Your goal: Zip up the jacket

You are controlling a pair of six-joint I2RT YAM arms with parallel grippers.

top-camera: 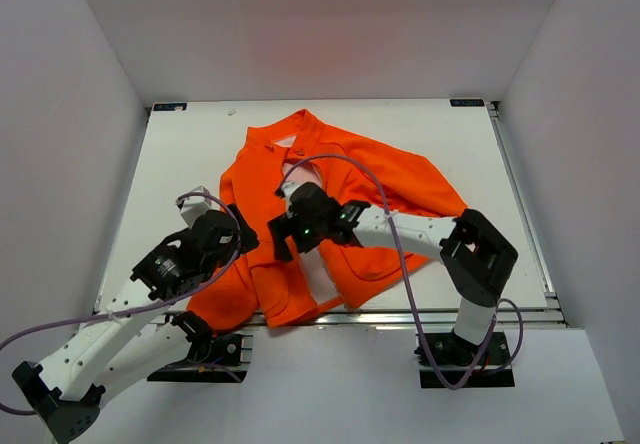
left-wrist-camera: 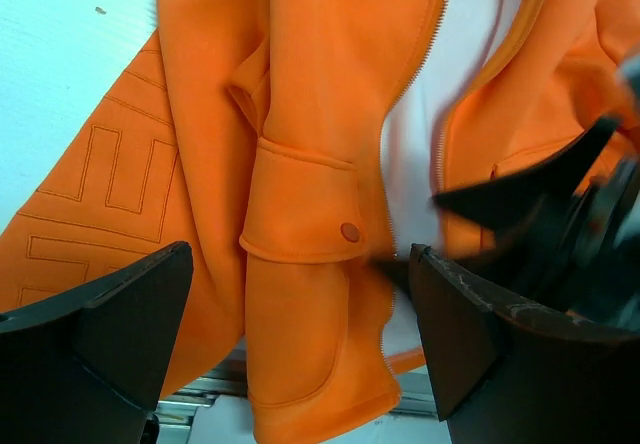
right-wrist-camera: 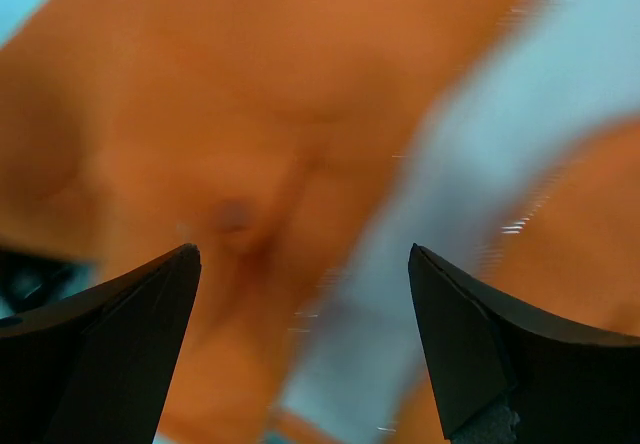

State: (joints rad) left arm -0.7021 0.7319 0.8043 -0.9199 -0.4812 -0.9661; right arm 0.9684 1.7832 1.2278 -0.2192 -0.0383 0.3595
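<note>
One white table (top-camera: 180, 164) fills your top view; on it the orange jacket (top-camera: 390, 179) lies with its collar toward the far edge and its hem at the near edge, front open on pale lining; your left gripper (left-wrist-camera: 300, 254) hangs over a pocket flap, jaws wide apart, holding nothing; your right gripper (right-wrist-camera: 300, 254), just beside it, is equally spread and empty; the zipper (left-wrist-camera: 425, 64) is unjoined; a snap (left-wrist-camera: 350, 232) sits on the flap.

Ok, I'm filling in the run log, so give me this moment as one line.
jacket: unzipped, spread on table | left gripper: open, over flap pocket | right gripper: open, over open front | zipper: not grasped
</note>
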